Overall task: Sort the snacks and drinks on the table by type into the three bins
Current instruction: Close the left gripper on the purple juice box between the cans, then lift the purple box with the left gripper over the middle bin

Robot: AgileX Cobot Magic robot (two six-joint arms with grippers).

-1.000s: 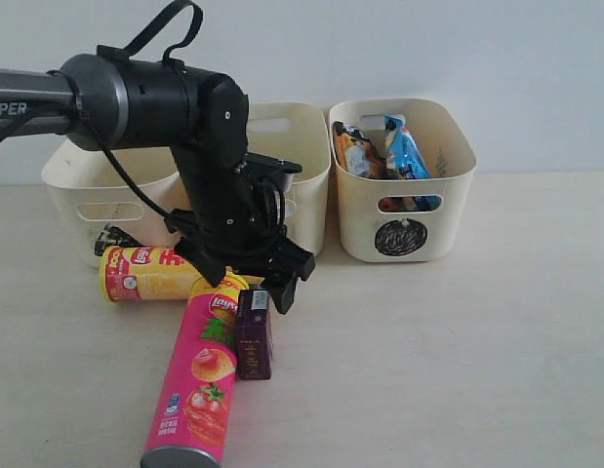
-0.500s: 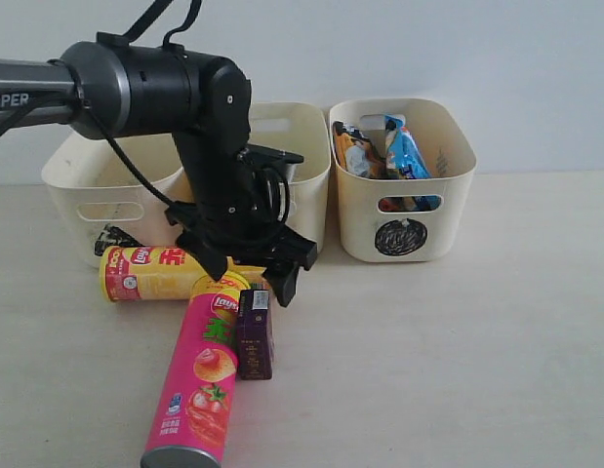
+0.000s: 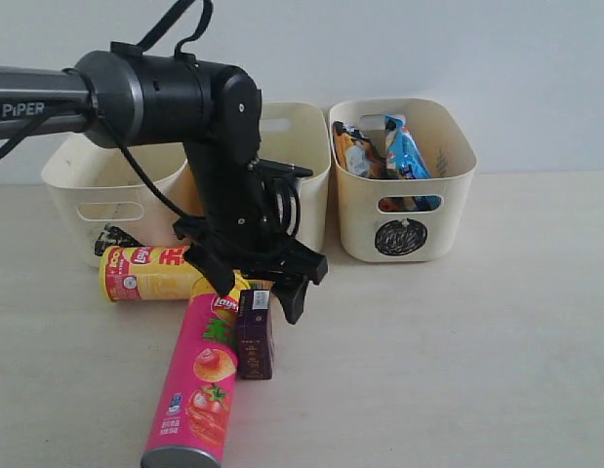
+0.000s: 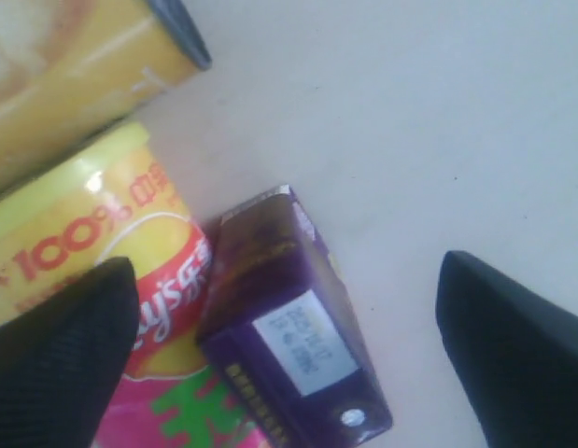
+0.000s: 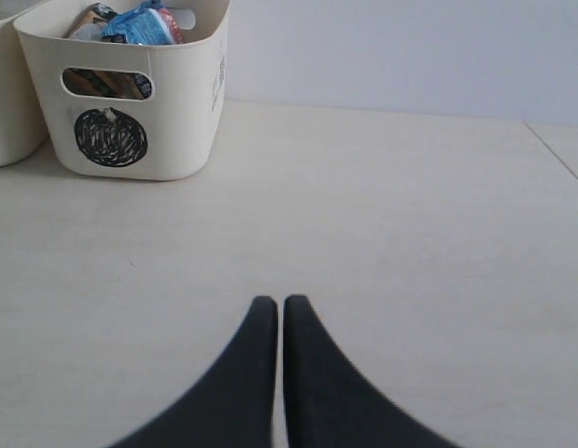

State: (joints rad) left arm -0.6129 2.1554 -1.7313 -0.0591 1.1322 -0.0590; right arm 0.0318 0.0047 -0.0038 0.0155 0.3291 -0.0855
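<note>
Left wrist view: left gripper (image 4: 284, 275) wide, straddling carton (image 4: 289, 345) lying against pink tube (image 4: 167, 308), apparently lined up for grasping; right gripper (image 5: 273, 317) closed, empty, parked.

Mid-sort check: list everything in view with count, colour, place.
Cream plastic bins: three, at the back of the pale wooden table; rightmost bears a black circle.
Orange snack bag: one, orange, in the circle bin.
Blue crinkly pack: one, blue, in the circle bin.
Yellow-red chip tube: one, lying before the left bin.
Pink chip tube: one, lying nearest the camera.
Slim dark purple carton: one, against the pink tube.
Left claw: black, open over the carton.
Right claw: black, shut, over the table.
</note>
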